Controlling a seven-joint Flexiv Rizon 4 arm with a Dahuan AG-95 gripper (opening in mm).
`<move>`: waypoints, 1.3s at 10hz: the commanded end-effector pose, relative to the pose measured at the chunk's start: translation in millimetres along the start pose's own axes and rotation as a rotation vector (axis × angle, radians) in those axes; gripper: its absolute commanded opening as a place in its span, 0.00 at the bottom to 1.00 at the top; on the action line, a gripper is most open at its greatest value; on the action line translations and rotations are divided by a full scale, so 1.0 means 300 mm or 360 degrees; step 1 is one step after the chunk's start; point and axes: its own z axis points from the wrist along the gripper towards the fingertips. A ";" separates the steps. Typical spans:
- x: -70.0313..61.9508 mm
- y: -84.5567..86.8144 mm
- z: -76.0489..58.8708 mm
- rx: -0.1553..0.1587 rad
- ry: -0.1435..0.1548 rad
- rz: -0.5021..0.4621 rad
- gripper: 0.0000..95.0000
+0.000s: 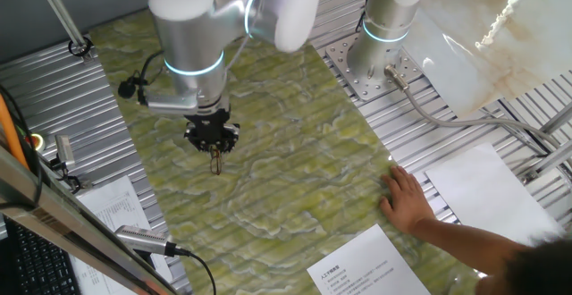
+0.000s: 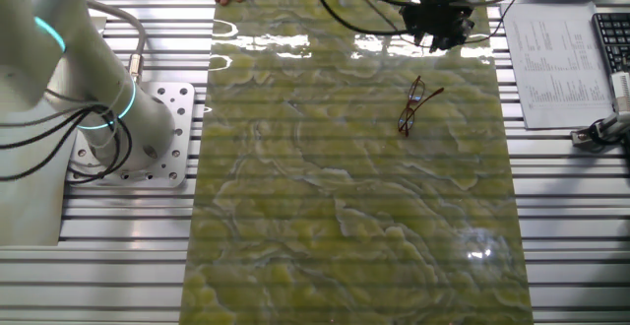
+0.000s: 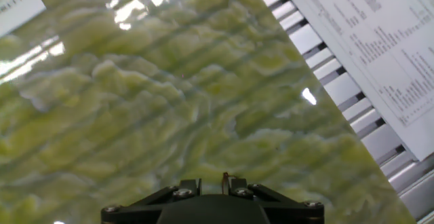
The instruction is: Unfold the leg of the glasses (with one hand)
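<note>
glasses (image 2: 414,105) lay upper right on worktop (image 2: 345,227) | light, thin-wired, fragile | best grip: leg (image 2: 430,96) near hinge | hand (image 2: 439,41) hovered above, fingers nearly closed, empty

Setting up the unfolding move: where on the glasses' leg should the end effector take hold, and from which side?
Grip the leg near its free tip, coming from above: it angles away from the frame of the glasses, lying flat on the mat.

Arm bent over, hand (image 1: 215,156) pointing straight down, jaws look slightly open.
</note>
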 end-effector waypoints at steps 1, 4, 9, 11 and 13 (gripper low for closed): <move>0.022 -0.021 0.010 -0.0022 0.0014 -0.0059 0.20; 0.038 -0.036 0.047 -0.0018 0.0111 -0.0114 0.20; 0.068 -0.055 0.112 0.0004 0.0213 -0.0202 0.20; 0.083 -0.062 0.138 -0.0015 0.0242 -0.0213 0.20; 0.100 -0.070 0.157 -0.0023 0.0253 -0.0220 0.20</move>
